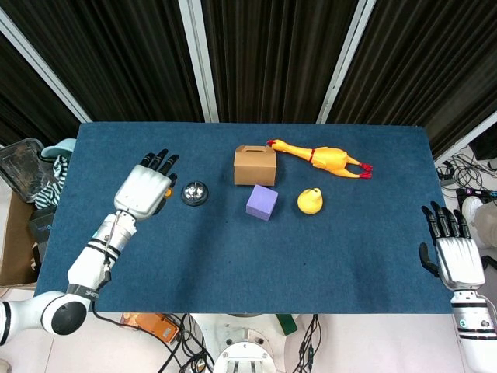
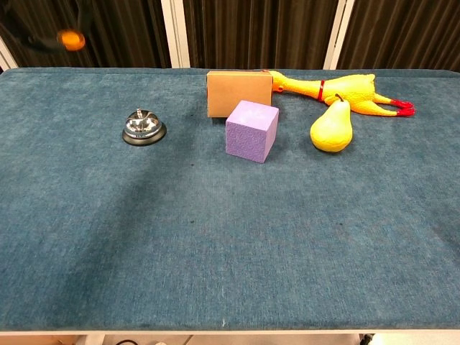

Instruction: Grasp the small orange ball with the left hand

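My left hand (image 1: 144, 189) is raised well above the table's left side and pinches the small orange ball (image 1: 166, 192) between its thumb and a finger. In the chest view the ball (image 2: 70, 39) shows blurred at the top left, high over the cloth, with only dark fingertips around it. My right hand (image 1: 454, 252) hangs off the table's right front corner, fingers spread, holding nothing.
A silver desk bell (image 1: 195, 192) sits just right of the raised hand. A cardboard box (image 1: 255, 165), purple cube (image 1: 262, 202), yellow pear (image 1: 310, 200) and rubber chicken (image 1: 324, 158) lie at the table's middle back. Clutter stands beyond the left edge (image 1: 31, 190).
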